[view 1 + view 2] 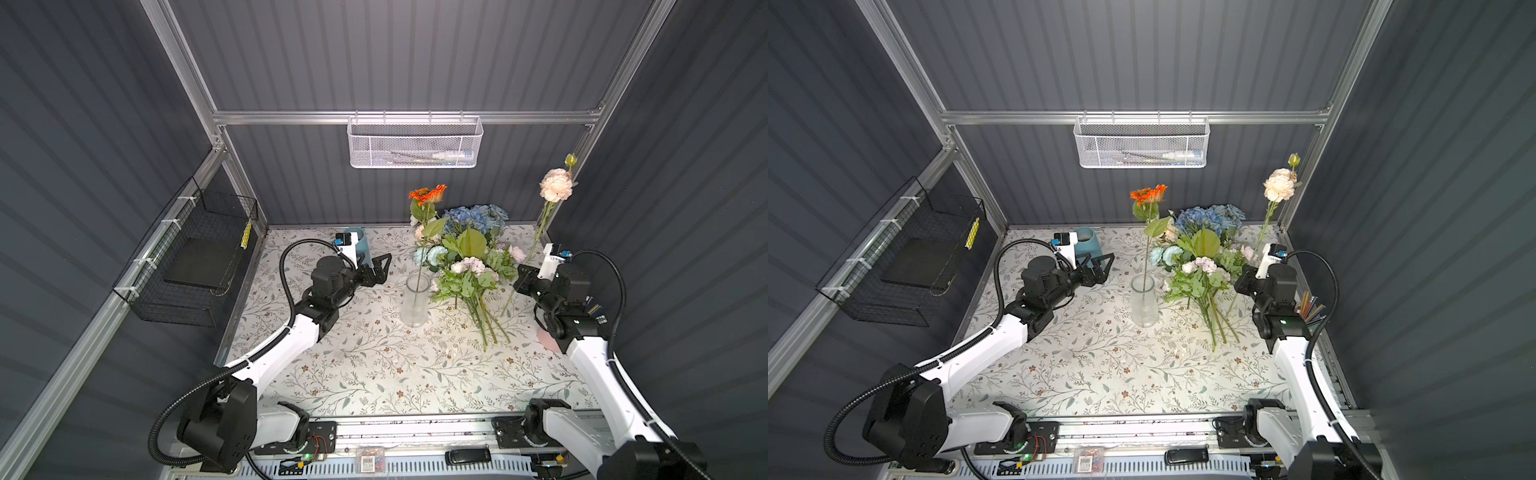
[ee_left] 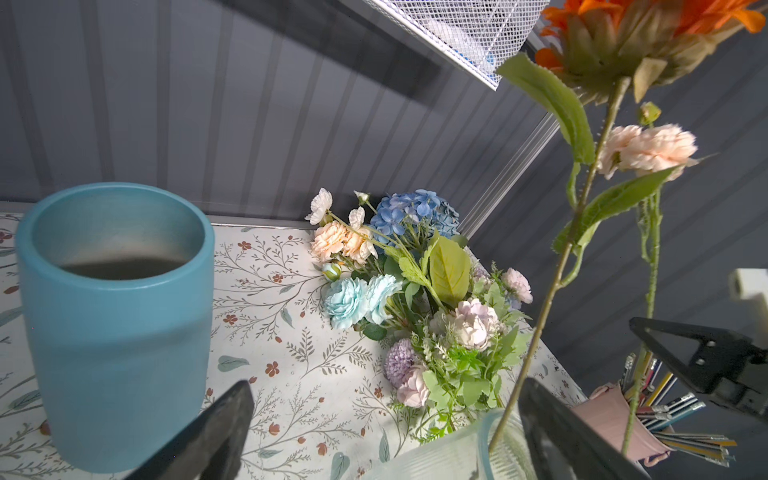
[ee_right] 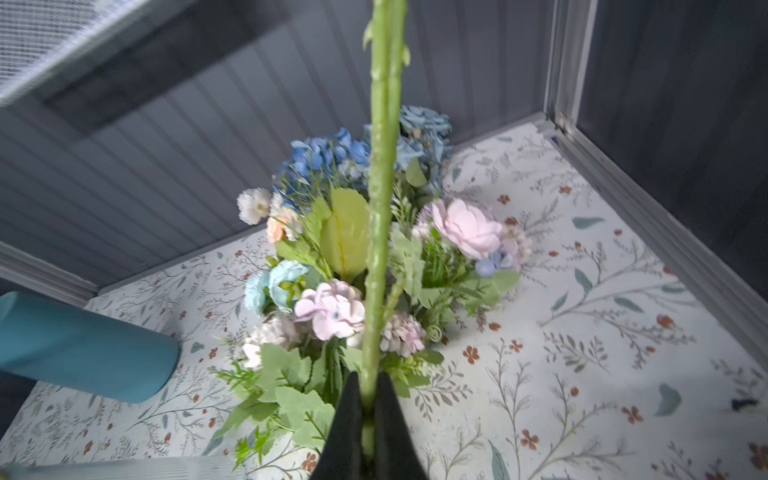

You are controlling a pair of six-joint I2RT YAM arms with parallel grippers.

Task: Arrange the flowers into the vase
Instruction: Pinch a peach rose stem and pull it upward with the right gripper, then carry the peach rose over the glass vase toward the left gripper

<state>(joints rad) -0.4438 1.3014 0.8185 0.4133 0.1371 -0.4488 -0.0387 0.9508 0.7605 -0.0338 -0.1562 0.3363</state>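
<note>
Our left tool (image 1: pixel 384 269) hangs released just beside the glass vase (image 1: pixel 415 301), leaving its mouth free; the orange daisy (image 1: pixel 428 193) stands in it. Right of that, the other flowers (image 1: pixel 469 257) lie heaped on the counter (image 1: pixel 374 374). Our right tool (image 3: pixel 366 390) is clenched low on the stem (image 3: pixel 380 208) of the peach rose (image 1: pixel 556 185), keeping it upright, probably so it can go stem-first into the vase.

Both top views: high above near edge of desk (image 1: pixel 374 374), angled down toward far side; whole desk in frame; near-identical pictures, slight sideways shift. Left wrist view: low, close over desk, faces far right, past blue pot (image 2: pixel 116 324) to flower pile (image 2: pixel 415 291). Right wrist view: just behind right end effector (image 3: pixel 369 386), faces far side, green stem (image 3: pixel 380 187) across centre. Both wrist views share flower pile, blue pot.
</note>
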